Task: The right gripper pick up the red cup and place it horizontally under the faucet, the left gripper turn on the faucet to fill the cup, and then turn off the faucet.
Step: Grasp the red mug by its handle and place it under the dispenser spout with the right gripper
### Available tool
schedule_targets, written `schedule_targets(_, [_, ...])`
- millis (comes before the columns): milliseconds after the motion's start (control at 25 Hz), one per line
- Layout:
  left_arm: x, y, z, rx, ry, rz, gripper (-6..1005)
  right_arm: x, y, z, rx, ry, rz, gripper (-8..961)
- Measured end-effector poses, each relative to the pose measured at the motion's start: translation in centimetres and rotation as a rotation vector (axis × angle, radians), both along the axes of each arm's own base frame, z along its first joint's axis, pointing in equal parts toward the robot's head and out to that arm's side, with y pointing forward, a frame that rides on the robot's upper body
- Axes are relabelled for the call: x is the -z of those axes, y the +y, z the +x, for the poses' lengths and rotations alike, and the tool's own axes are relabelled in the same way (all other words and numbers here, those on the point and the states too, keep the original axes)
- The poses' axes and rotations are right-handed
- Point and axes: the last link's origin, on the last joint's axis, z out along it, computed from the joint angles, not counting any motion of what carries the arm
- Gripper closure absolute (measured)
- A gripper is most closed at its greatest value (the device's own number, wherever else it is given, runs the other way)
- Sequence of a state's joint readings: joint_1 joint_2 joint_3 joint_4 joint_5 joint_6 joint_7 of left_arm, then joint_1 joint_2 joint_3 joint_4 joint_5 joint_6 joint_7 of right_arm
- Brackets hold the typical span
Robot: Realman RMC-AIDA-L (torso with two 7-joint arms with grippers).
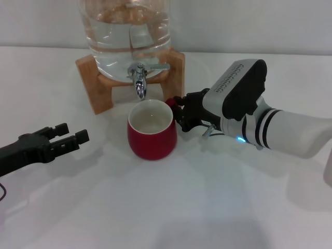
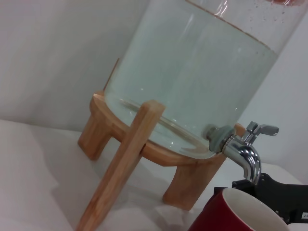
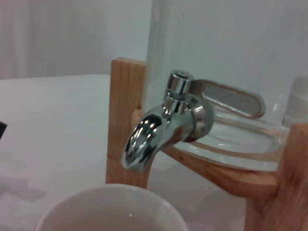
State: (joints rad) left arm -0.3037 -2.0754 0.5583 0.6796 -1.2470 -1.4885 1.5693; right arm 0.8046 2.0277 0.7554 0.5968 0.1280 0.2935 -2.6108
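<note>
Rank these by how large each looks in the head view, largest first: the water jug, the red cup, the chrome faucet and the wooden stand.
1. Water jug, though cut off by the frame.
2. Wooden stand, partly hidden behind the jug.
3. Red cup.
4. Chrome faucet, clearly smallest.

The right gripper (image 1: 179, 111) reaches in from the right on its banded arm, fingers closed on the handle of the red cup (image 1: 151, 130). The left gripper (image 1: 72, 136) lies low, well to the left of the cup, its two fingers parted and pointing toward it.
</note>
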Motion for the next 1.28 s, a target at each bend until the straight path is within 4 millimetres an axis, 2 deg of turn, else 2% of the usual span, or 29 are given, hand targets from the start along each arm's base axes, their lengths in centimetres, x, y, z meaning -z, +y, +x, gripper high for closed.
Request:
schedule_targets(400, [0.01,-0.02,0.03,0.001,-0.001,-0.001,112,-0.11,0.2,0.08,0.009,-0.006,0.007,739])
schedule_targets(1280, [0.02,0.03,0.08,0.001,-0.003,-0.003,112,0.34,-0.12,-0.29,0.0,-0.02,-0.01,740])
